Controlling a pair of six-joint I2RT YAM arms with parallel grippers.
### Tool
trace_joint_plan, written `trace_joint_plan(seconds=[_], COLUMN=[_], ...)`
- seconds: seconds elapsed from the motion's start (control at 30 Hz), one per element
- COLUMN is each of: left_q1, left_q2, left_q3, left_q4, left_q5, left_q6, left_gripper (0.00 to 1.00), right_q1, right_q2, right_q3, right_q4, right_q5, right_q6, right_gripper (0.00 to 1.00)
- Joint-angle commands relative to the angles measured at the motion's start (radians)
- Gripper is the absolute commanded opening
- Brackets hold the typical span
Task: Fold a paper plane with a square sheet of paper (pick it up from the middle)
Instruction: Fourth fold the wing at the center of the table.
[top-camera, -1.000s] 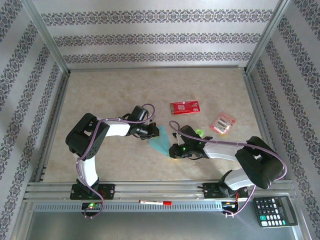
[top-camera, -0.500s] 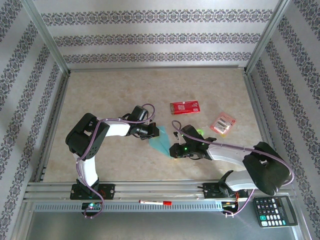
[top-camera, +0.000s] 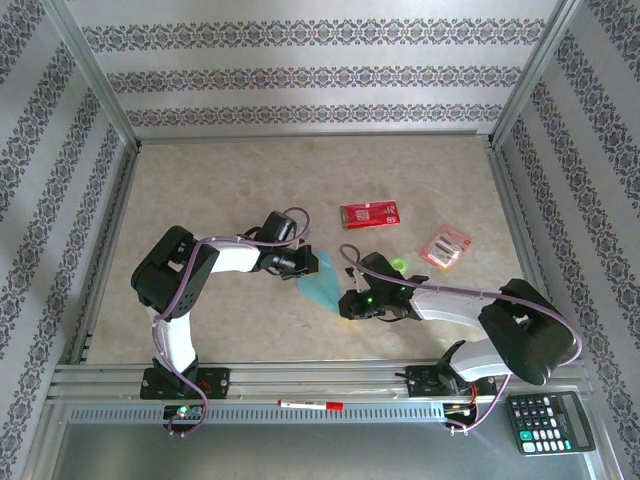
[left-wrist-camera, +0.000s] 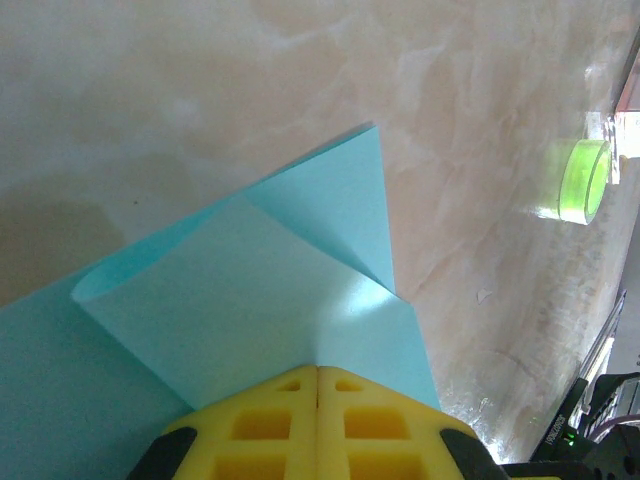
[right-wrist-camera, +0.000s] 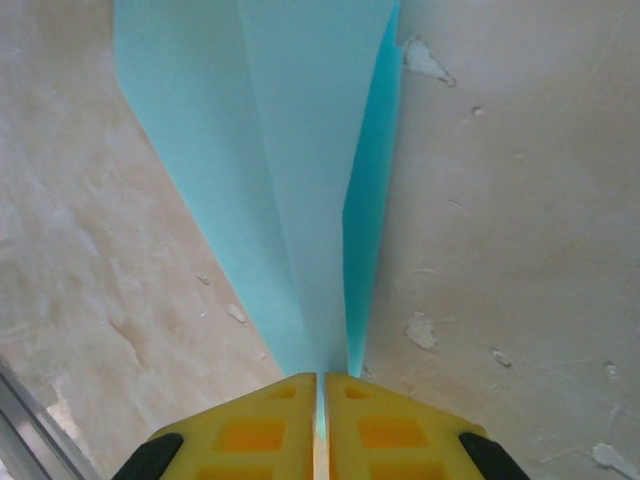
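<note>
Centrally, the light-blue paper plane (top-camera: 322, 285) is shown lying on the bench (top-camera: 220, 190) between the 2 arms, gripped at both ends. The left hand (top-camera: 300, 262) is closed on its wide end. In the left wrist view, the yellow fingers (left-wrist-camera: 250, 430) are pressed together over the paper, where 1 triangular flap is folded across and a curled edge is raised at the left. The right hand (top-camera: 348, 303) is closed on the narrow tip. In the right wrist view, the layered point is seen running into the slit between the pads (right-wrist-camera: 385, 430). A green ring (top-camera: 400, 264) is seen near the right arm, and a red packet (top-camera: 369, 214) lies farther back, well apart from the paper.
</note>
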Motion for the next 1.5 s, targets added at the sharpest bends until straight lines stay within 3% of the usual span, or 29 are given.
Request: trace_joint_plan(seconds=[0.0, 0.63, 0.97, 1.47], left_q1=[0.015, 0.016, 0.017, 0.017], left_q2=[0.044, 0.046, 0.051, 0.052], left_q3=[-0.016, -0.016, -0.013, -0.011], left_q4=[-0.115, -0.134, -0.135, -0.131], left_q5=[-0.055, -0.073, -0.071, -0.065], left_q6=[0.032, 0.047, 0.047, 0.044], left_gripper=[0.03, 0.03, 0.03, 0.03], right_q1=[-0.003, 0.026, 0.005, -0.008], right_q2=[0.025, -0.052, -0.172, 0.034], right_q3=[-0.029, -0.112, -0.028, 0.079], right_q4=[-0.004, -0.060, -0.094, -0.016], right_q5=[0.011, 0.018, 0.001, -0.041], right_q6=[-0.019, -0.003, 0.022, -0.008], right_gripper=[0.11, 0.10, 0.10, 0.10])
